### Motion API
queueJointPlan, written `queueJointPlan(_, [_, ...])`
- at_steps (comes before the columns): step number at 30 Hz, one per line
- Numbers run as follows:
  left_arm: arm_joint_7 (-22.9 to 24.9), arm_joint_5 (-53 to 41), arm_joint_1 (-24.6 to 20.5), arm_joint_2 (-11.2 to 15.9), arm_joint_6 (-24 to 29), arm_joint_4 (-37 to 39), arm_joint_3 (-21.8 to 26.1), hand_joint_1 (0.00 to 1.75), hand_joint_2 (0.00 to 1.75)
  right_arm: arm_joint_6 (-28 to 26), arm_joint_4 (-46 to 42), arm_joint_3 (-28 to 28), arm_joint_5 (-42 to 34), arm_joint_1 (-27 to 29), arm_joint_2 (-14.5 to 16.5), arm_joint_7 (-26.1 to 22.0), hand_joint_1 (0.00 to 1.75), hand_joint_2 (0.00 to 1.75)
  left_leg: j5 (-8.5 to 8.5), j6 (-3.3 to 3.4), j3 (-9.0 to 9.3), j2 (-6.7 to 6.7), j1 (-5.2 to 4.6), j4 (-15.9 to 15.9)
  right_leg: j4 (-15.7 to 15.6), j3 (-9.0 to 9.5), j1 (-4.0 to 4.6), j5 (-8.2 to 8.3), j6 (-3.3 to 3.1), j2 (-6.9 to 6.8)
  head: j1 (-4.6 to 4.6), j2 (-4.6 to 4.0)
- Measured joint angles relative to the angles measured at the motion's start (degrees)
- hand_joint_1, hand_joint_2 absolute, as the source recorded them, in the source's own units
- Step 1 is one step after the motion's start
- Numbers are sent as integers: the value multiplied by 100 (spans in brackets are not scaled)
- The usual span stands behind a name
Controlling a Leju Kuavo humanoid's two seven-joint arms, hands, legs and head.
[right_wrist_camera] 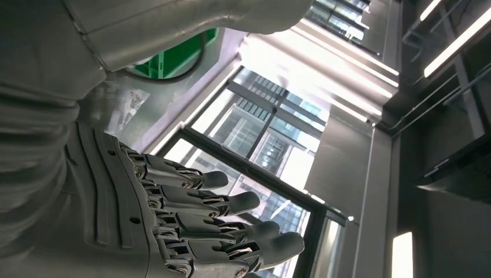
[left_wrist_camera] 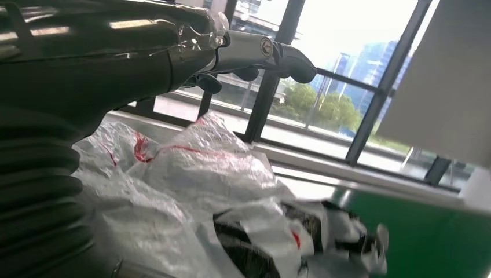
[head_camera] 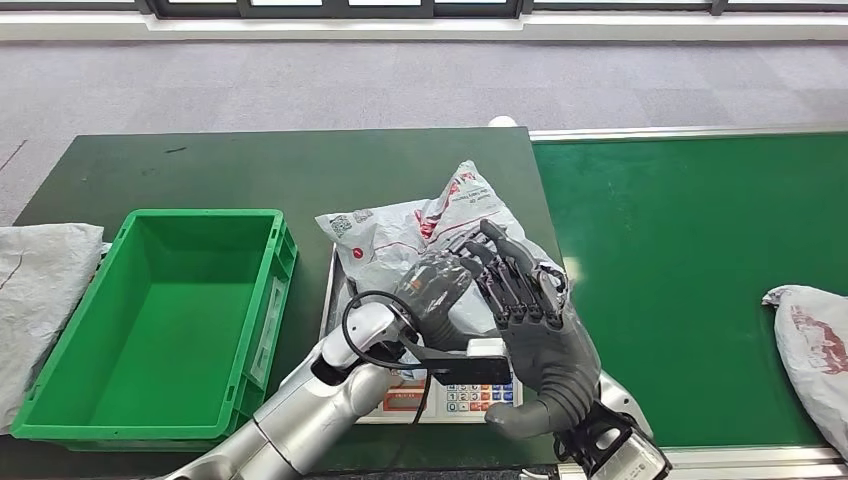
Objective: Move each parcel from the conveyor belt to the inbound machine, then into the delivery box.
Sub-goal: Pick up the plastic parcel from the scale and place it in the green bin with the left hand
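The open green plastic crate (head_camera: 160,330) holds nothing yet. Beside it, 1 crumpled white plastic parcel (head_camera: 420,235) lies on the grey inbound scale (head_camera: 440,395). The left hand (head_camera: 435,285) moves over it, open; the right hand (head_camera: 525,310) hovers, fingers extended. Another white parcel (head_camera: 815,345) waits on the green conveyor belt (head_camera: 680,270).

Parcel (head_camera: 425,235) on scale (head_camera: 455,395) (crate (head_camera: 160,320) left)

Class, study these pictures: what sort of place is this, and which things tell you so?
Probably a parcel-sorting station: a green conveyor belt carrying a bagged parcel, a weighing scale with another plastic-wrapped parcel on it, and a green crate beside it.
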Motion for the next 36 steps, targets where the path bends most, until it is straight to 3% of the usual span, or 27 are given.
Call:
queueJointPlan(4, [-16, -396, -218, -208, -594, 618, -451, 0, 175, 141, 16, 34, 67, -235, 4, -34, 0, 175, 0, 0, 0, 1, 0, -1, 0, 0, 0, 0, 0, 1, -1, 0])
queueJointPlan(12, [-244, -501, -511, -599, -964, 1737, -959, 0, 175, 254, 35, 149, 124, -513, 59, -38, 0, 175, 0, 0, -1, -1, -1, 0, 0, 2, -1, 1, 1, 0, 0, 0])
queueJointPlan(19, [-306, -375, -651, -687, -1563, 2345, -1174, 0, 175, 304, 213, 236, 93, -686, 72, -130, 0, 175, 0, 0, 0, -1, 1, -1, 1, 4, 2, 0, 0, 0, -1, 0])
queueJointPlan(26, [-252, -210, -754, -690, -1561, 2635, -1220, 1, 175, 285, 430, 295, 99, -726, 72, -197, 0, 175, 0, 0, 7, 0, 2, -1, 0, 12, 3, -1, -1, 0, -1, 0])
queueJointPlan(27, [-238, -200, -761, -690, -1551, 2656, -1220, 10, 175, 285, 448, 299, 102, -726, 72, -208, 0, 175, 0, 0, 8, 0, 2, -1, 0, 13, 2, -1, -1, 0, -1, 0])
queueJointPlan(30, [-209, -154, -773, -689, -1529, 2704, -1219, 138, 175, 285, 489, 320, 102, -723, 72, -226, 0, 175, 1, 0, 11, 0, 1, -1, 0, 16, 2, -1, -1, -1, -2, 0])
queueJointPlan(31, [-210, -130, -775, -687, -1512, 2711, -1219, 172, 175, 286, 498, 329, 102, -718, 72, -227, 0, 175, 1, 1, 13, 0, 1, -1, 0, 18, 2, -1, -1, -1, -2, 0])
queueJointPlan(36, [-269, 23, -792, -668, -1379, 2690, -1203, 175, 175, 304, 534, 341, 89, -687, 72, -228, 0, 175, 2, 0, 21, 0, 1, -1, 0, 27, 2, 1, -1, -1, -2, 0])
